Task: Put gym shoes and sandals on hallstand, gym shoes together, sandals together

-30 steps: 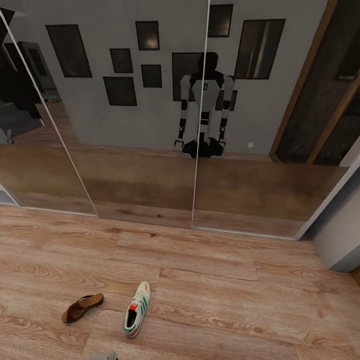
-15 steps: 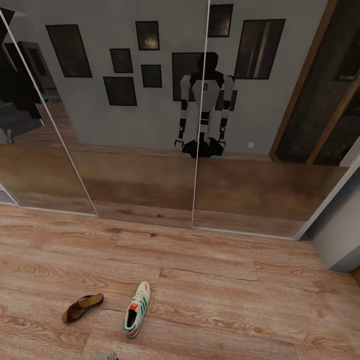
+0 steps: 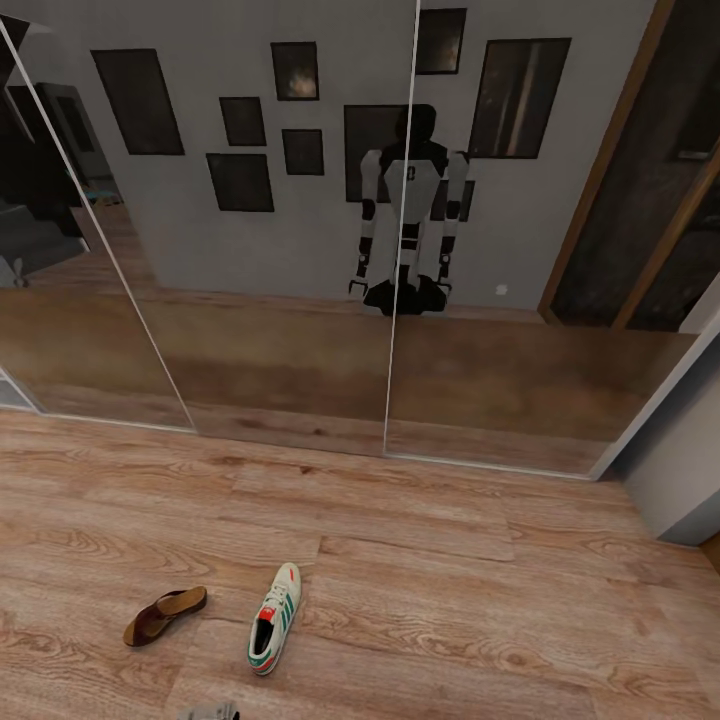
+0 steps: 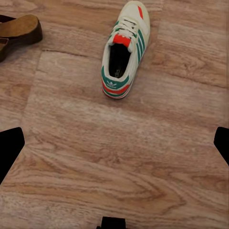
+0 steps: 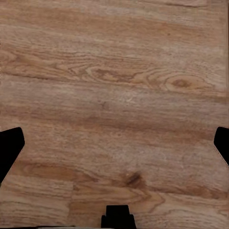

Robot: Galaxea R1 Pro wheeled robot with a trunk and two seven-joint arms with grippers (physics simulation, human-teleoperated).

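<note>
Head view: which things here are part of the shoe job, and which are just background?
Job:
gym shoe lying on the corridor floor
sandal beside it, apart

Background:
mirrored sliding doors
robot's reflection
dark picture frames, reflected

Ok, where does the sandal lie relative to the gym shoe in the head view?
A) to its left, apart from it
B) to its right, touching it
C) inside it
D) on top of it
A: the sandal lies left of the gym shoe with bare floor between them.
</note>
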